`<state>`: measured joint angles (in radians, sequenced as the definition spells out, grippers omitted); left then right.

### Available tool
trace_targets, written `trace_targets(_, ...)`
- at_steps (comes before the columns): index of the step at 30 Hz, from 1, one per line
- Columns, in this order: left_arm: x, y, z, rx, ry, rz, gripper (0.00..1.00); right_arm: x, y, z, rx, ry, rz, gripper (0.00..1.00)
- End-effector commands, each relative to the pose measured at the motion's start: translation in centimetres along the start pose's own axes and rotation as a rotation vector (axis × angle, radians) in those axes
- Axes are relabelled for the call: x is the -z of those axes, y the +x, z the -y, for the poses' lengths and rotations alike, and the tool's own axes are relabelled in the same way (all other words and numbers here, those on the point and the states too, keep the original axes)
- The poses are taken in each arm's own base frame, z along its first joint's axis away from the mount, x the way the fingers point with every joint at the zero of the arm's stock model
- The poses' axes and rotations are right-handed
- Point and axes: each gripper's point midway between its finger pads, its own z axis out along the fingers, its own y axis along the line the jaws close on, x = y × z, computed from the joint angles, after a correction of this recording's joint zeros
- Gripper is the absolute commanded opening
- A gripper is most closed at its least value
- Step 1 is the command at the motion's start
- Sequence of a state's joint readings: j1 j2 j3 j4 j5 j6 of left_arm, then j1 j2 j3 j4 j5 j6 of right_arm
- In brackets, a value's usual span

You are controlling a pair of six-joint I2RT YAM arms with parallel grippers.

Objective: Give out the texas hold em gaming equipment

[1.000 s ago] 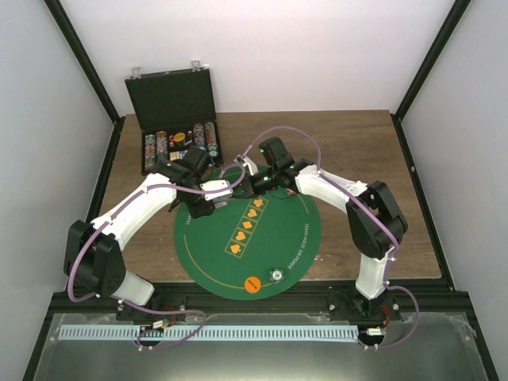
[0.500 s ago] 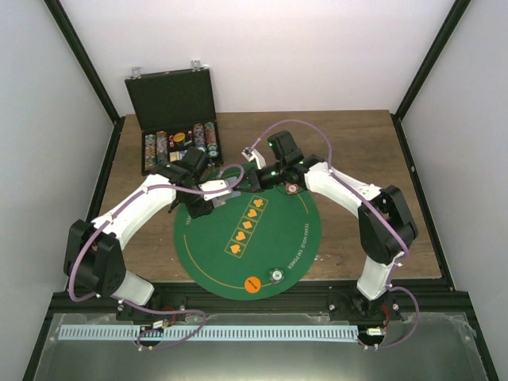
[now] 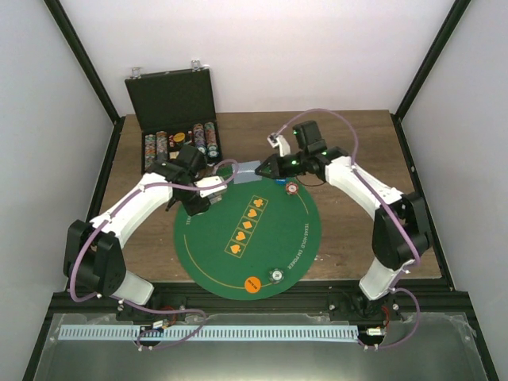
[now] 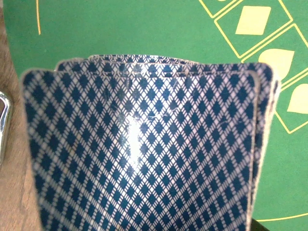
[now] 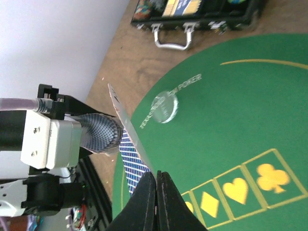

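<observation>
The step in hand is judged to be the dealing of one card. A fanned stack of small playing cards with blue diamond-patterned backs (image 4: 144, 154) is clamped in the left gripper (image 3: 221, 183) above the far left edge of the large round green felt mat (image 3: 238, 266). The fingers of the right gripper (image 5: 156, 177) are pressed together on a single thin blue-backed playing card (image 3: 248, 170), which is held in the air between the two grippers. Whether this card is fully free of the stack cannot be told. It is best drawn away along its own plane, so that neighbouring cards are not dragged out of the fan, and the stack should be held firm meanwhile. Because only an edge is pinched, the slick card may swivel, so it should be lowered close to the felt and laid flat before it is let go. A red-and-white round chip (image 3: 292, 188) lies on the mat just beside the right gripper and should not be covered. An orange round disc (image 3: 253, 284) and a dark-and-white round chip (image 3: 276, 275) lie near the mat's near edge. The felt is likely to keep a laid card from sliding. The mat rests on a brown wooden table (image 3: 357, 151), with an open black hinged case (image 3: 168, 99) at the far left corner. The table is enclosed by plain white walls (image 3: 262, 55).
</observation>
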<state>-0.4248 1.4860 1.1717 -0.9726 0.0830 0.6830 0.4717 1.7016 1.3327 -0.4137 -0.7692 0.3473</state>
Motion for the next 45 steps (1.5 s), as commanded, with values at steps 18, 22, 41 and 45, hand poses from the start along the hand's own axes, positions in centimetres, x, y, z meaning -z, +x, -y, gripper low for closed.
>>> trace_targets(18,0.1,1.9,-2.6,0.150,-0.042,-0.014,0.38,6.0,-1.1,2.1,0.089,0.236,0.061,0.01)
trace_targets(22,-0.1,2.0,-2.7,0.158,-0.044,-0.017,0.38,5.9,-0.9,2.2,0.083,0.240,0.051,0.01)
trace_targets(41,-0.3,2.2,-2.8,0.166,-0.045,-0.026,0.38,5.6,-0.8,3.1,0.068,0.263,0.033,0.01)
trace_targets(45,-0.3,2.2,-2.8,0.167,-0.045,-0.027,0.38,5.7,-0.8,3.7,0.068,0.303,0.021,0.01)
